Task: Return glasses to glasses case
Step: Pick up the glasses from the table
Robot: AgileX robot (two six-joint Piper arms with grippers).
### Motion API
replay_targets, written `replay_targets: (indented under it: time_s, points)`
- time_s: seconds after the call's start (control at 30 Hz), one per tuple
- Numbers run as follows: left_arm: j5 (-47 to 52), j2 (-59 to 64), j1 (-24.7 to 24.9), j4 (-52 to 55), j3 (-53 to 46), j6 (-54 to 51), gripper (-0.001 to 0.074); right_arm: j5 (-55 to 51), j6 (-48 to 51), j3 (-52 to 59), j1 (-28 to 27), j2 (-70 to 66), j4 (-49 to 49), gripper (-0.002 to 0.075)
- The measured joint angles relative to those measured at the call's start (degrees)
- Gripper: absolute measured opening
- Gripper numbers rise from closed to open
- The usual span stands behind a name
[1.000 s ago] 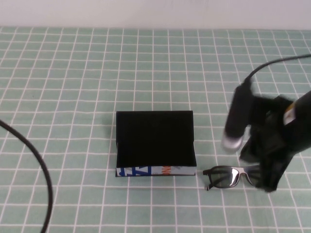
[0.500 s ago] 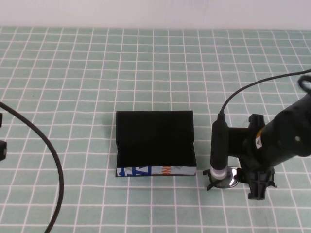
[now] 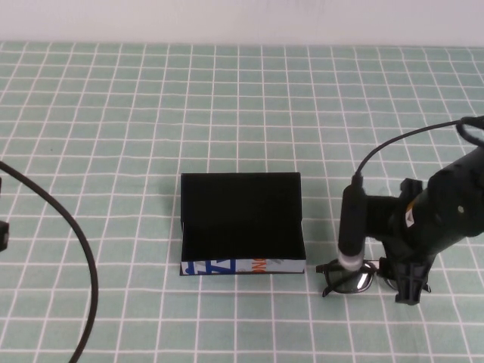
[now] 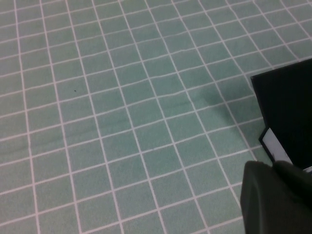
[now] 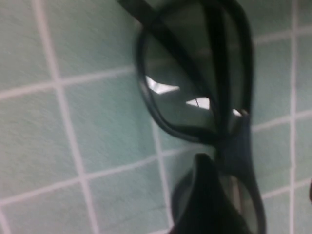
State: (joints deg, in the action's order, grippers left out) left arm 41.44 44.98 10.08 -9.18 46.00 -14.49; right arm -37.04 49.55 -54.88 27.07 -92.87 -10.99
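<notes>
The black glasses case [image 3: 242, 219] lies open in the middle of the table, with its white printed front edge [image 3: 242, 266] toward me. The dark sunglasses [image 3: 344, 277] lie flat on the mat just right of that edge. My right gripper [image 3: 402, 278] is low over the right half of the glasses and hides it. In the right wrist view the glasses [image 5: 195, 87] fill the picture; one fingertip [image 5: 204, 195] sits over a lens, the frame lies between the open jaws of my right gripper [image 5: 256, 195]. My left gripper [image 4: 275, 197] hangs high above the table, well away from the case.
A green mat with a white grid [image 3: 113, 113] covers the table. A black cable [image 3: 79, 257] of the left arm curves over the near left. The right wrist camera's cable [image 3: 393, 144] arcs above the right arm.
My right gripper has come down onto the glasses and shifted a little to the right. The left arm's cable has moved slightly. The case and the glasses have stayed in place.
</notes>
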Motion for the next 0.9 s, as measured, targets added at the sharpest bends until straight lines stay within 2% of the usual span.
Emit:
replay_targets:
  time_s: [0.33,0.53,0.9]
  points:
    - [0.0,0.0,0.0,0.42,0.0,0.0,-0.0002,0.59,-0.03,0.0,-1.07,0.0,2.0,0.0391]
    - [0.0,0.0,0.0,0.55,0.0,0.0,-0.0002,0.83,-0.03,0.13,-1.07,0.0,4.03,0.0468]
    - [0.09,0.0,0.0,0.62,0.0,0.0,-0.0002,6.6,2.88,6.29,-1.07,0.0,2.77,0.0487]
